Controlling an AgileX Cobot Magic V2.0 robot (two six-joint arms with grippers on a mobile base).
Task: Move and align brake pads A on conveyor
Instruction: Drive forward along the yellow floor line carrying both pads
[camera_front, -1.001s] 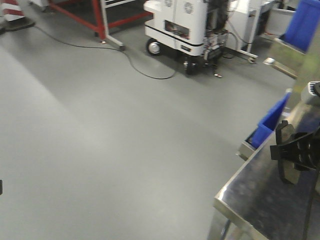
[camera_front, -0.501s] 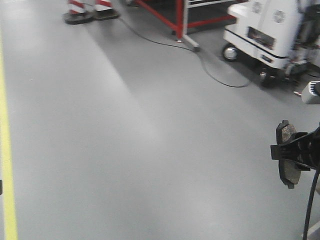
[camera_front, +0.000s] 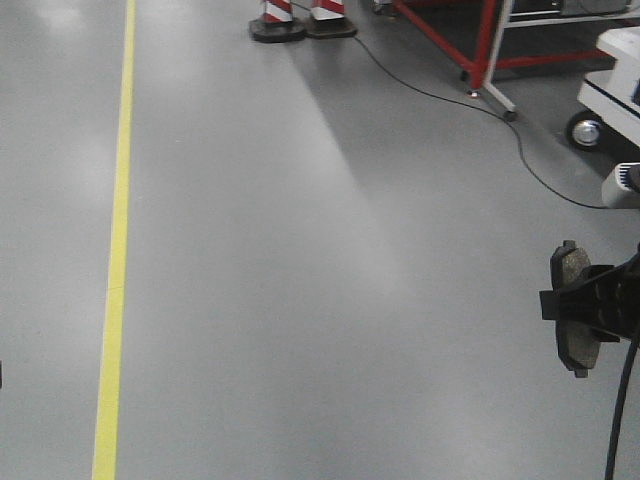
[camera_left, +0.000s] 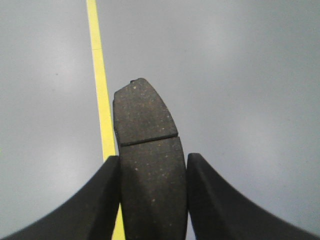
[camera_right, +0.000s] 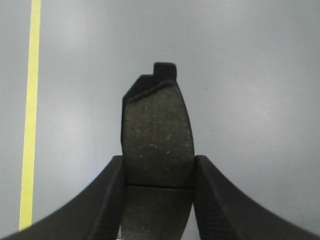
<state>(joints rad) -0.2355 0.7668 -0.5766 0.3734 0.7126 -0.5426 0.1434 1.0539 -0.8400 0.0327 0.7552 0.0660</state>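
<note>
I see left gripper (camera_left: 152, 159) clamped on brake pad (camera_left: 147, 125), right gripper (camera_right: 159, 160) clamped on second pad (camera_right: 157, 120), yellow line (camera_right: 30, 115) at its 9 o'clock.

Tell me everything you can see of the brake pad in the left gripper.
The brake pad is a flat, dark charcoal piece with a curved outline and a gritty, pale-speckled face. A thin groove crosses its middle. The black jaws of the left gripper press its two long edges below the groove; the rounded end, with a small nub, juts free. Grey floor and a yellow line lie behind.
</note>
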